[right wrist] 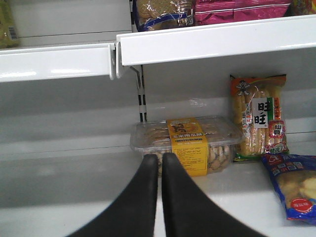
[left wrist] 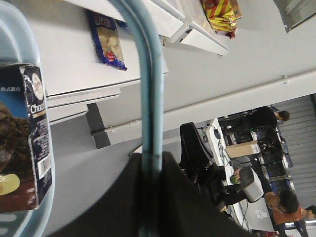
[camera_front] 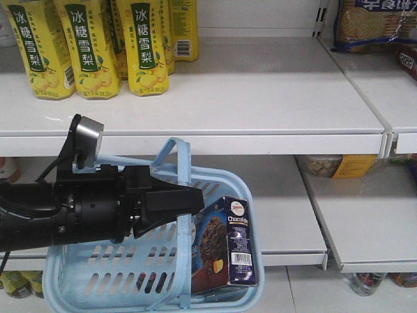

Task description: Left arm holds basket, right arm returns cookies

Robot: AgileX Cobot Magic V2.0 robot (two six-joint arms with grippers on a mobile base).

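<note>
Black left gripper (camera_front: 186,201) clamps the handle of the light blue slotted plastic basket (camera_front: 85,261). The dark navy cookie carton (camera_front: 228,244) stands upright inside, just below those jaws. Black right gripper (right wrist: 160,157), jaws together and empty, faces a clear biscuit pack (right wrist: 187,143), with the carton out of its view.
</note>
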